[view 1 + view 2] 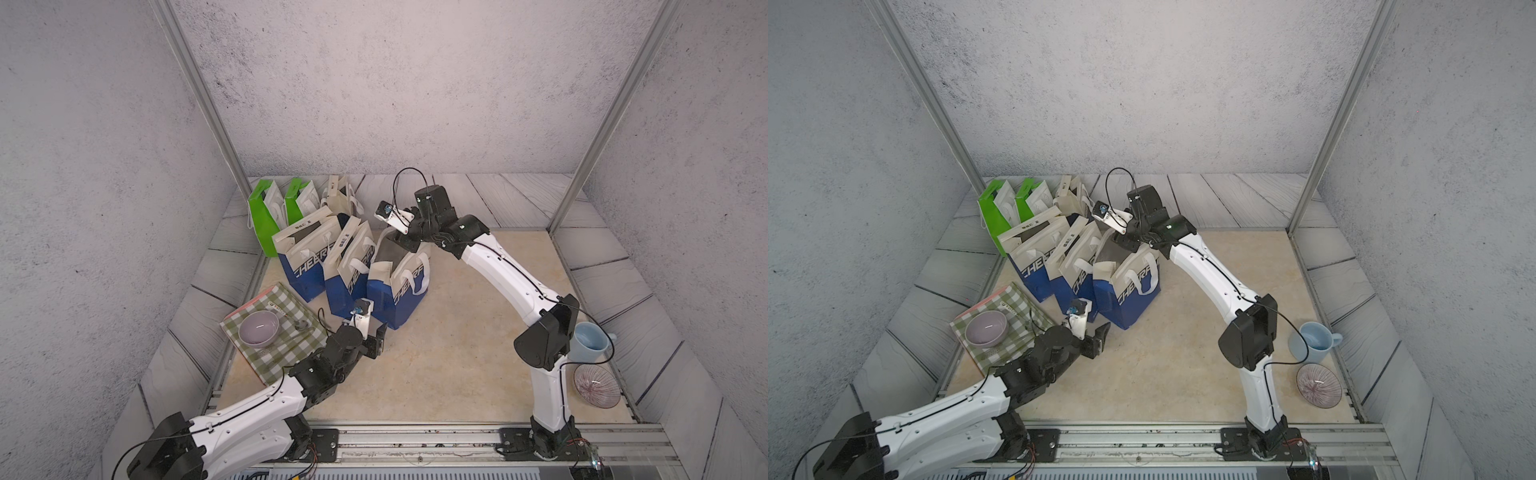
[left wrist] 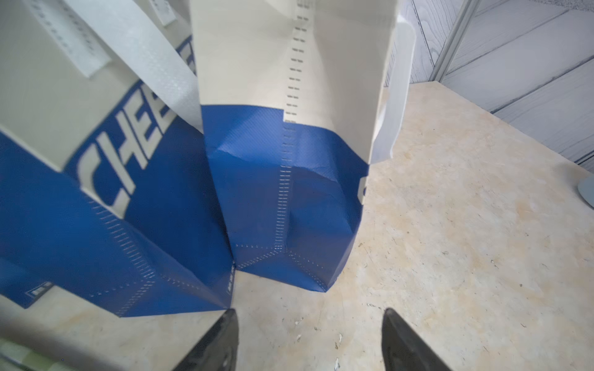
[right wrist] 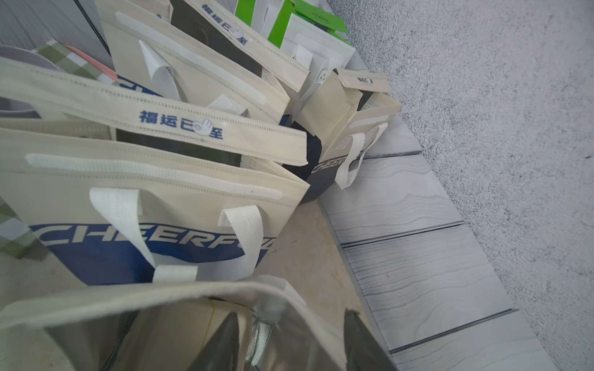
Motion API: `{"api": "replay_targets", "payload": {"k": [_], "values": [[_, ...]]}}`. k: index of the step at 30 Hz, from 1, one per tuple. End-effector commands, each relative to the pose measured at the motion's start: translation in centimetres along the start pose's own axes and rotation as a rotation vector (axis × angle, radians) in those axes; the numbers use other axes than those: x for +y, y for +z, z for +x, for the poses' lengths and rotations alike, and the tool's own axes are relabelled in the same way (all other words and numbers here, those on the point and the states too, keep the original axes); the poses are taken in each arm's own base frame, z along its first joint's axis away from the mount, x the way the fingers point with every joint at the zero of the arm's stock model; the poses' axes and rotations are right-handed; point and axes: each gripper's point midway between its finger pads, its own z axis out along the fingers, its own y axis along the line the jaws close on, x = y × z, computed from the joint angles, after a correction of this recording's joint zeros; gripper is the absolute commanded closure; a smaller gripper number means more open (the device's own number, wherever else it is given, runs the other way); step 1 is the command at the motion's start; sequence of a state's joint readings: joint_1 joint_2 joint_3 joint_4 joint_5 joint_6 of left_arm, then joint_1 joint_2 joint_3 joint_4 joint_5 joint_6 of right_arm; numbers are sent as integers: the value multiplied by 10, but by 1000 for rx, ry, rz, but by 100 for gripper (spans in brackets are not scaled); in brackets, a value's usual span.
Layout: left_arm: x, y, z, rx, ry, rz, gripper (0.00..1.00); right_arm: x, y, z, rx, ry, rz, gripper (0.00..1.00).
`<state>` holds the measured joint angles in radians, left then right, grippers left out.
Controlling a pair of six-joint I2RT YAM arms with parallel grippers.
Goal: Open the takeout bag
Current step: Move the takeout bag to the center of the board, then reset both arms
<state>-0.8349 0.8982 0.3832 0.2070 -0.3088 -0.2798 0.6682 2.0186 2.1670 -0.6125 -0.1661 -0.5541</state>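
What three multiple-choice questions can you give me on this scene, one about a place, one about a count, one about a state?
1. Where does the lilac bowl sit?
A. on the checked mat
B. inside a blue bag
C. beside the mug

2. How many green bags stand at the back?
A. one
B. two
C. four

3. How is the left pincer?
A. open and empty
B. shut on a bag handle
C. shut on a spoon

Answers:
1. A, both top views show the bowl resting on the mat.
2. B, two green bags stand side by side.
3. A, in the left wrist view its fingers stand apart with nothing between.
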Motion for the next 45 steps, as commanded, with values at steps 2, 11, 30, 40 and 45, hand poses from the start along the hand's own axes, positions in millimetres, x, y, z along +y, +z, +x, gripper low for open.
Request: {"api": "replay_targets", "payload": {"k": [2,11,30,40,45], "values": [[22,-9,-11,-26,29,-101,28,-7,-52,-19,-84,74,67,46],[92,-41,-51,-193,60,-455,9,-4,-180,27,-232,355,383,35],[213,-15,7,-31,85,-770,9,6,-221,357,243,811,1083,33],[243,21,0,-19,19,-684,15,-23,-210,422,155,953,1159,32],[252,39,12,-63,-18,-599,16,-35,-200,441,147,962,1143,32]]}}
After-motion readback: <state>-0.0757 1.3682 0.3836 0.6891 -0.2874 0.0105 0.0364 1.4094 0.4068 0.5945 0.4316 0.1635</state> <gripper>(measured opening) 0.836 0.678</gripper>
